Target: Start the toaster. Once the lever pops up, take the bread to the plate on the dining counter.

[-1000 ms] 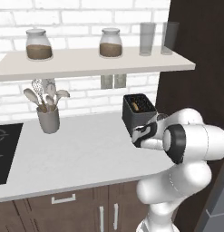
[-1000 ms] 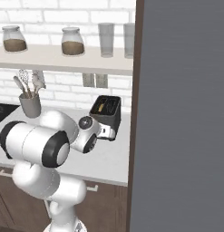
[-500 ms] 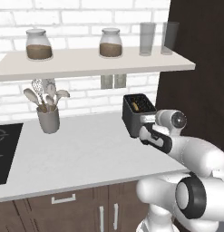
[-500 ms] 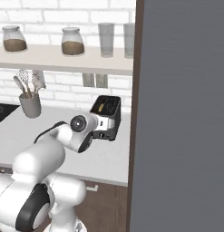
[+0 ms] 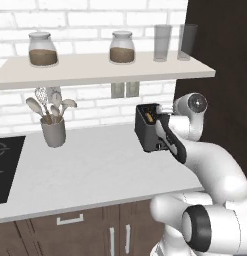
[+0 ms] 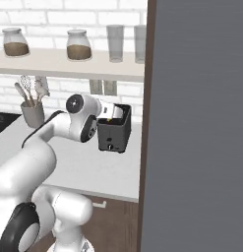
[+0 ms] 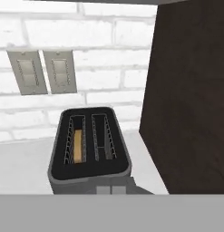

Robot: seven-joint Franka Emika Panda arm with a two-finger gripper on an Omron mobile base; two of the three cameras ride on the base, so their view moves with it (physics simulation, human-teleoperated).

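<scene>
The dark toaster stands on the pale grey worktop next to a tall dark panel. In the hand view I look down on the toaster, and a tan slice of bread sits low in its left slot. My gripper hovers at the toaster's near narrow end, tips together, shut on nothing. From the left base view the gripper is against the toaster's front right corner. From the right base view the arm covers the left side of the toaster. The plate and the dining counter are out of view.
A grey utensil holder stands to the left on the worktop, and a black cooktop lies at the far left. A shelf with jars and glasses hangs overhead. The tall dark panel walls off the right. Two wall sockets sit behind the toaster.
The arm has unfolded from a tucked pose and reached up and forward, so the hand now stands over the toaster's near end. The toaster has not moved and the gripper has stayed shut.
</scene>
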